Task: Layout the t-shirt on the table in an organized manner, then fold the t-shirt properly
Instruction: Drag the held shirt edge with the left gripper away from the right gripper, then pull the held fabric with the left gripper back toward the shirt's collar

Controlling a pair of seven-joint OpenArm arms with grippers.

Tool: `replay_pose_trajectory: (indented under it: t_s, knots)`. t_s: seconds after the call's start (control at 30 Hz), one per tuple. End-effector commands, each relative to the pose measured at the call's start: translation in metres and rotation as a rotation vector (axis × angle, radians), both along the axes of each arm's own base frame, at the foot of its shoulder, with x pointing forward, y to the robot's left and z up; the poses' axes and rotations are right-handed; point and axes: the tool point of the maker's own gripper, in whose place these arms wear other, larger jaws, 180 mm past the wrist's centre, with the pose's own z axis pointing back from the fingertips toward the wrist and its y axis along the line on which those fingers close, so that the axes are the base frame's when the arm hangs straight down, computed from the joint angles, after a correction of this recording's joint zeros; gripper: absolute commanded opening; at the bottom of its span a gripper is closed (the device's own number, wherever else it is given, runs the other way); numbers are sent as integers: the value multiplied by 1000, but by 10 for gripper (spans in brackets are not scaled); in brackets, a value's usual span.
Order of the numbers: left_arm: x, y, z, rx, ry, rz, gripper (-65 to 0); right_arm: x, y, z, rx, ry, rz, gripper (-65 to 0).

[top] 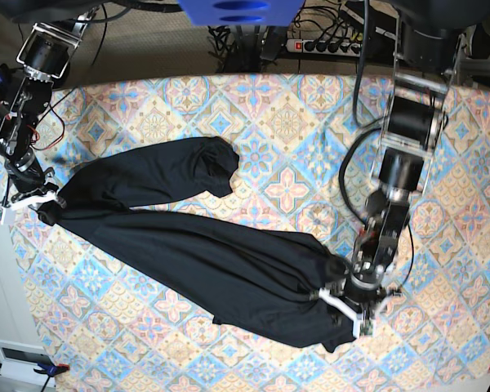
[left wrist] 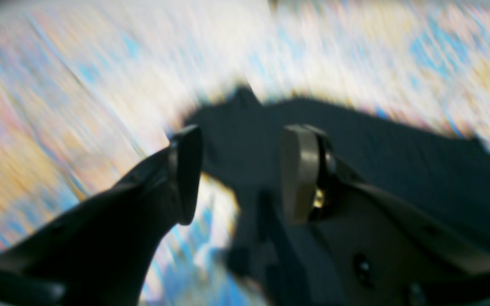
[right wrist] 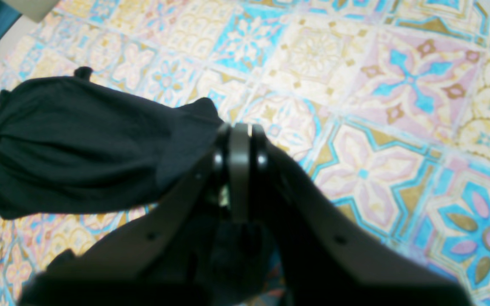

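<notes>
Judging by the bunched black t-shirt (top: 204, 253) strung diagonally across the tiled table (top: 294, 106), layout's barely started: right gripper (right wrist: 239, 131) clamps one end, left gripper (left wrist: 238, 170) gapes open, folding untouched.

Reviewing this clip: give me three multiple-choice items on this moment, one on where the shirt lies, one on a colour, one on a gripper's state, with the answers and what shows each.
1. How does the t-shirt lie on the table in the base view?
A. Folded into a neat square
B. Stretched in a long bunched band between the two grippers
C. Hanging off the table edge

2. What colour is the t-shirt?
A. Black
B. Pink
C. White

3. How does the right gripper stand?
A. Wide open above bare cloth
B. Out of view
C. Shut on the t-shirt

Answers:
1 B, the fabric runs diagonally from the right gripper to the left gripper.
2 A, plain black in all views.
3 C, the right wrist view shows its pads pressed together with black fabric running between them.
</notes>
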Motion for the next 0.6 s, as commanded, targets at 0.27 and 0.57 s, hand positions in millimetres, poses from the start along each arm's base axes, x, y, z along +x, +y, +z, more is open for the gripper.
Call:
replay_pose_trajectory:
  t_s: [0.27,0.57]
  knots:
    - [-59,16,-61,-366,184,137,-355,8,-6,22,-21,-68,0,-650]
    - [-79,-19,-93,-476,257,154,-355,8,-6,22,-20,-64,3,-650]
